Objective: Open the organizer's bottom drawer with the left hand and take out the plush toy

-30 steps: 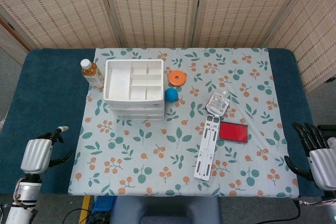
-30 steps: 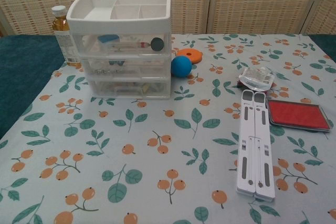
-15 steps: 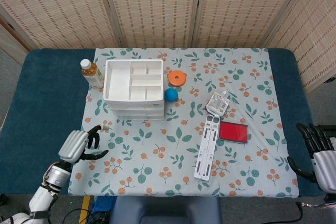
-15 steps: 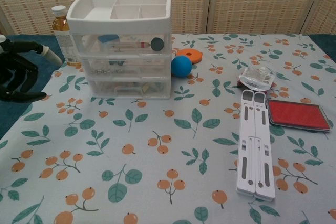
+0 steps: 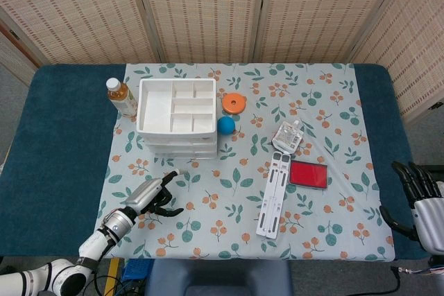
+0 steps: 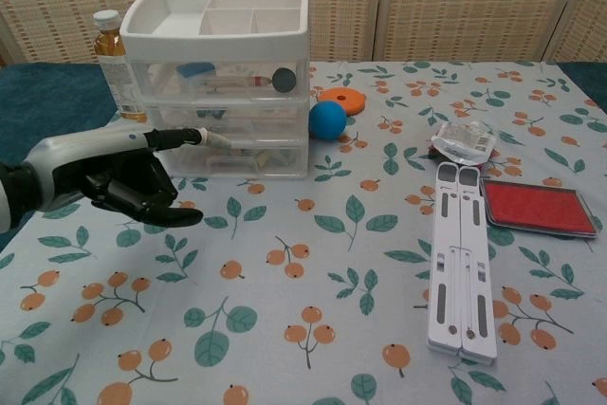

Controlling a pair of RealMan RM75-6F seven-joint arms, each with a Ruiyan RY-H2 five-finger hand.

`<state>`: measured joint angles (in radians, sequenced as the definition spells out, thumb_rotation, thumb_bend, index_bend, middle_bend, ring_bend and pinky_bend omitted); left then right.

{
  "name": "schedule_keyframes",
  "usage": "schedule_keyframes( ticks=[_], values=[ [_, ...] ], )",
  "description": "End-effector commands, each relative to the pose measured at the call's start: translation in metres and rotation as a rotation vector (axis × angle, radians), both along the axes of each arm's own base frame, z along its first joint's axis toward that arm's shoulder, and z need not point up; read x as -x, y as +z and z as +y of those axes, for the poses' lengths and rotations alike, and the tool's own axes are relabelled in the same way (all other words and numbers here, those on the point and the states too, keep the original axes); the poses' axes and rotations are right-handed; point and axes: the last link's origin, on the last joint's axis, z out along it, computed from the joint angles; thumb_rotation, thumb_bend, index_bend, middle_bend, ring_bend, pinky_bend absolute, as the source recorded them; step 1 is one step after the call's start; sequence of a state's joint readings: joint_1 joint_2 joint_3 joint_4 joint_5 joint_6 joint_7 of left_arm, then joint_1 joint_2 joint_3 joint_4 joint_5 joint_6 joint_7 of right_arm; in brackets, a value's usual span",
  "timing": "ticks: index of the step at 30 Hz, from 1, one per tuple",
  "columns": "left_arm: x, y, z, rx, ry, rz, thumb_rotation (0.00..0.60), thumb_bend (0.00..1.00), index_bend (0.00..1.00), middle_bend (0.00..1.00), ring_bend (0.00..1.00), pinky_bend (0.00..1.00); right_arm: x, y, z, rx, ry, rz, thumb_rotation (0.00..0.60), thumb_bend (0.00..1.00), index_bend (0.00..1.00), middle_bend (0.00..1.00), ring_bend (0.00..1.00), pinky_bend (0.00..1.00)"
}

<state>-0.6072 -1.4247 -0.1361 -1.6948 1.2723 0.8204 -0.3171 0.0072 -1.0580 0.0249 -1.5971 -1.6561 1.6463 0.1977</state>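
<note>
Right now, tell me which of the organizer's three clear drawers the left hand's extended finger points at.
The bottom drawer of the white plastic organizer: the left hand is level with it, fingertip just short of its front, below the other two.

1. The organizer (image 5: 177,117) is white.
2. The ball (image 5: 226,125) is blue.
3. The cloth (image 5: 222,199) has orange berries and green leaves.
4. The pad (image 5: 309,173) is red.
5. The table (image 5: 55,136) is dark teal.

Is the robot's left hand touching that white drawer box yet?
Apart. The head view shows patterned tablecloth between the left hand and the organizer; its extended fingertip stops short of the bottom drawer.
</note>
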Motion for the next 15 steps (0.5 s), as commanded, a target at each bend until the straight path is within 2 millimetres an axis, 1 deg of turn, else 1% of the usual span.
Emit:
schedule_keyframes(
  ticks=[1,8,15],
  values=[
    [-0.014,-0.021,0.002,0.115,0.116,-0.094,0.600,0.25,0.05,0.96,1.00,1.00,0.000,0.000,0.000,-0.001,0.000,0.000,0.600,0.34,0.00,0.08,0.00,0.04],
    [-0.028,-0.047,0.003,0.219,0.277,-0.203,0.600,0.27,0.03,0.96,1.00,1.00,-0.001,-0.002,-0.003,-0.002,0.004,0.002,0.600,0.34,0.00,0.08,0.00,0.04],
    [-0.035,-0.062,0.009,0.237,0.440,-0.325,0.600,0.29,0.03,0.97,1.00,1.00,-0.001,-0.002,-0.003,0.001,-0.005,0.004,0.600,0.34,0.00,0.08,0.00,0.04]
  ],
)
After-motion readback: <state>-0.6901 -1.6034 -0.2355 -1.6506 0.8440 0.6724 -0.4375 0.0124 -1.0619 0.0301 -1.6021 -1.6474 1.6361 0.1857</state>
